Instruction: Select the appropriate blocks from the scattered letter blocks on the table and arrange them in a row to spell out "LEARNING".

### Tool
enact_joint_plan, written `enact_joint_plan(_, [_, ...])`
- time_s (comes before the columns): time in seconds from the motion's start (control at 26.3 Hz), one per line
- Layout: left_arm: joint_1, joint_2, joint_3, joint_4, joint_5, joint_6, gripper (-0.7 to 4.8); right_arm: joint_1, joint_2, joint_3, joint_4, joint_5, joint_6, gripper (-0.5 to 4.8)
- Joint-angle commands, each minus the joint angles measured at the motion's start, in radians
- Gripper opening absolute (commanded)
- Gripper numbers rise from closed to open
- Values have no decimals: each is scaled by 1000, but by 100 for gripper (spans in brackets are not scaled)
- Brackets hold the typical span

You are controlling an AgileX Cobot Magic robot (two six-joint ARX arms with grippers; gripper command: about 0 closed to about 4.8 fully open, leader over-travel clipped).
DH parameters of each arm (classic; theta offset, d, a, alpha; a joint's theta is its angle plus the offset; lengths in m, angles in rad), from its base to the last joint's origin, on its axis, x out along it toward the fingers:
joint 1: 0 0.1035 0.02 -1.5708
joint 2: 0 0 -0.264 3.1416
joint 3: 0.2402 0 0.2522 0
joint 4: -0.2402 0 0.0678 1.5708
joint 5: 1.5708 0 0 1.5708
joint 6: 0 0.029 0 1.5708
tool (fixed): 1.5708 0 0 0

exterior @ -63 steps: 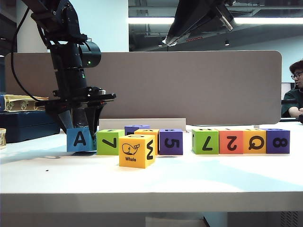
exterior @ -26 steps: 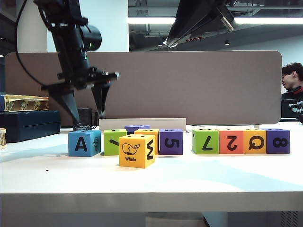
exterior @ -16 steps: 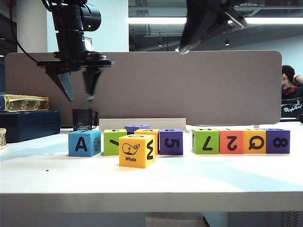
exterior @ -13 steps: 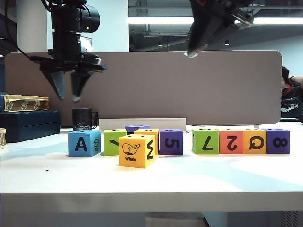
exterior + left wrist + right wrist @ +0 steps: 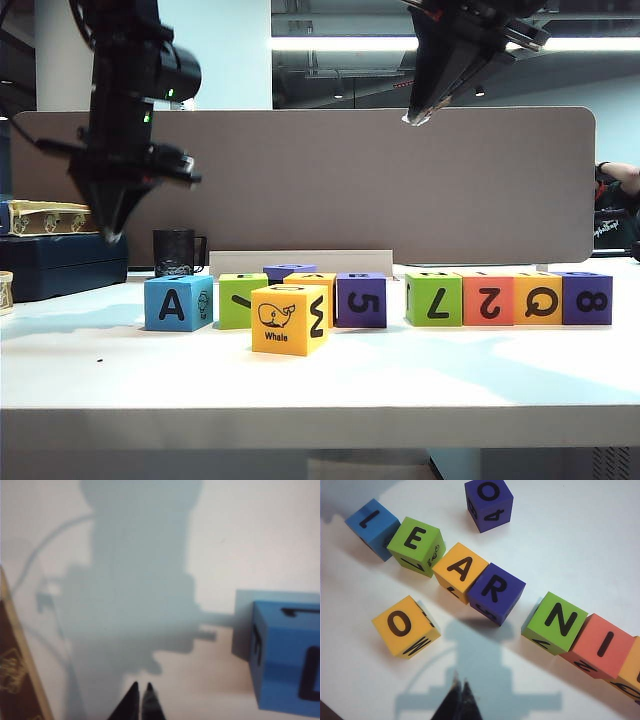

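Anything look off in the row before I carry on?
Yes. A gap splits the row between the purple R block and the green N block, and the blue end block sits slightly off line. Left gripper and right gripper hang shut above.

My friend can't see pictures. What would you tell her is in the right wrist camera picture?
A row of letter blocks on a white table shows L, E, A, R, then after a gap N and I. A yellow block with an O on top and a purple block sit apart from it, and the right hand hovers shut above.
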Motion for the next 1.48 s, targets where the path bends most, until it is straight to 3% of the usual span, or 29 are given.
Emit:
enact_joint_plan(0.04, [10, -3, -73, 29, 40, 0, -6, 1, -4, 5, 8, -3, -3, -1])
enact_joint_plan(0.49, [21, -3, -259, 237, 154, 0, -6, 1, -4, 5, -3, -10, -2, -1])
enact_joint_plan(0.88, [18, -2, -275, 333, 282, -7, -6, 1, -4, 5, -14, -9, -2, -1])
enact_joint_plan(1.48, [-31, -1, -275, 418, 330, -11, -6, 1, -4, 5, -36, -9, -2, -1])
